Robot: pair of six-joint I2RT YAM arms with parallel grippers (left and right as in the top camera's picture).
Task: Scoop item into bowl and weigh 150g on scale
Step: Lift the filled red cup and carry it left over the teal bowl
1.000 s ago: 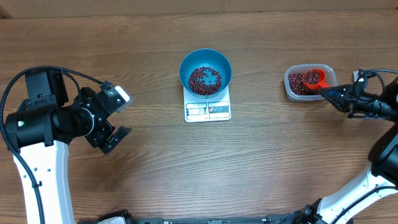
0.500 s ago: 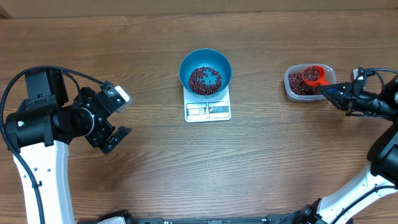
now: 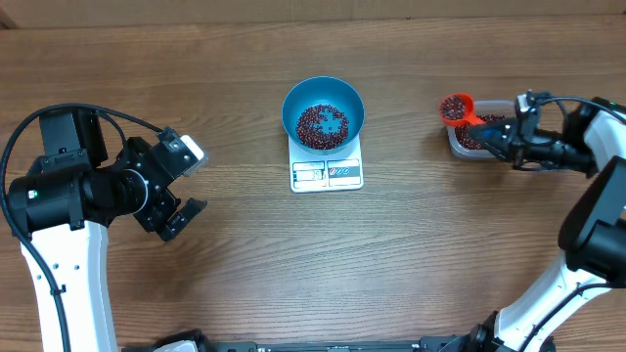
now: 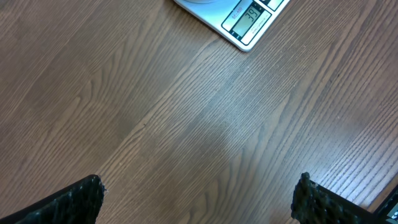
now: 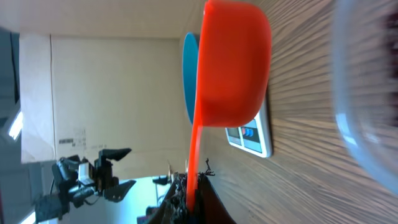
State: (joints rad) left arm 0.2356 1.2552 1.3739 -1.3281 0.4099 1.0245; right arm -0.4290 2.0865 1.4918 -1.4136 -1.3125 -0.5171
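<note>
Wooden table. My left gripper, frame left, is spread and idle. Blue bowl, top centre, sits on the scale, beans covering its floor. My right gripper, upper right, pinches the loaded red scoop. Judged partway: this load not yet tipped.

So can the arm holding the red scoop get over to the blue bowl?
Probably yes. The right hand grips the red scoop, full of beans, at the clear tub's bowl-side edge, and only bare table lies between it and the blue bowl on the scale.
</note>
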